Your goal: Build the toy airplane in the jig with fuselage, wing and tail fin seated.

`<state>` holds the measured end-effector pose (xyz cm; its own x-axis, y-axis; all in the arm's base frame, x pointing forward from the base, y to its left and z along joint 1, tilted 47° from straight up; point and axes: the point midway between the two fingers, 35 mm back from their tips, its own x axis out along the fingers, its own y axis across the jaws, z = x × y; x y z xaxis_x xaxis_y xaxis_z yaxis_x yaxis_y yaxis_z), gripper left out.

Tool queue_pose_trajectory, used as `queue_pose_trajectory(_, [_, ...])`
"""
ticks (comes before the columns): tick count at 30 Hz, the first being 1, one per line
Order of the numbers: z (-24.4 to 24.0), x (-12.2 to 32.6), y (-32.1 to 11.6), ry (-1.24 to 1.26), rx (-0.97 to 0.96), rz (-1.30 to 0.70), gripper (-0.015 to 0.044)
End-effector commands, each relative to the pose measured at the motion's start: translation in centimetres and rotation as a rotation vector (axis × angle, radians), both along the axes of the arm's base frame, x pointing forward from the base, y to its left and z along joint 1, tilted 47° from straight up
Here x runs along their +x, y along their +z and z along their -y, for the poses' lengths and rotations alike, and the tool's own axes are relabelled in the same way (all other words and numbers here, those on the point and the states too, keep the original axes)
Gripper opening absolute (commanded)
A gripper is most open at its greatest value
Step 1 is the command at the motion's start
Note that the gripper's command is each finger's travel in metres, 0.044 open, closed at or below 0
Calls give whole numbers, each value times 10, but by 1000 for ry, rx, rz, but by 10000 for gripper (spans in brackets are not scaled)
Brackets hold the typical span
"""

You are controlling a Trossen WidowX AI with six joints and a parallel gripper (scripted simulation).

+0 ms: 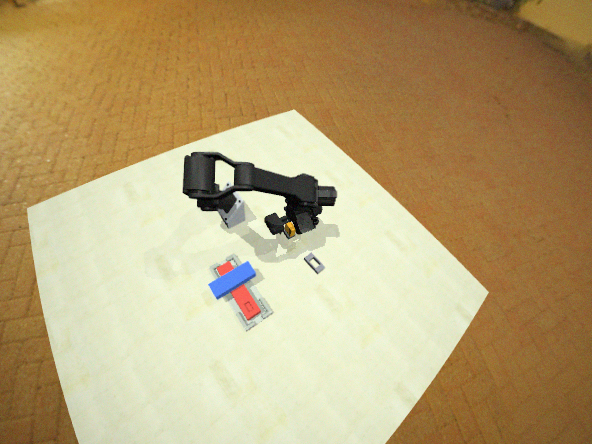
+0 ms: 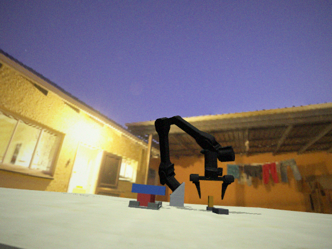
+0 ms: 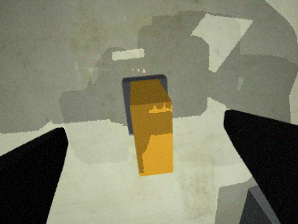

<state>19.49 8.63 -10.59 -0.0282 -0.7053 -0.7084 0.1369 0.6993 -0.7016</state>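
The red fuselage point(image 1: 241, 295) point(image 2: 145, 199) lies in the grey cradle point(image 1: 267, 309) point(image 2: 153, 206). The blue wing point(image 1: 232, 279) point(image 2: 148, 189) lies across the top of the fuselage. The tail socket point(image 1: 249, 306) shows as a small outline on the fuselage. The yellow tail fin point(image 1: 290, 229) point(image 2: 210, 201) point(image 3: 157, 150) stands upright in a small dark holder point(image 2: 209, 208) point(image 3: 126, 102), away from the cradle. My gripper point(image 1: 288, 225) point(image 2: 211, 198) point(image 3: 146, 126) is open and empty, pointing down above the fin. In the wrist view, the fin shows between the spread fingers.
An empty grey rectangular frame point(image 1: 319, 270) point(image 2: 221, 211) lies on the table near the fin's holder. The arm's light grey base bracket point(image 1: 235, 217) point(image 2: 177, 197) stands between the cradle and the fin in the exterior view.
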Motion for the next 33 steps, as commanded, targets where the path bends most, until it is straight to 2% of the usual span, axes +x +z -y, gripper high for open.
queue_pose_trajectory(1, [7,-2,-6,7,-11,-8,440])
queue_pose_trajectory(12, [18,-3,-15,6,-13,-7,440])
queue_pose_trajectory(27, [18,-3,-15,6,-13,-7,46])
queue_pose_trajectory(33, [18,-3,-15,6,-13,-7,6])
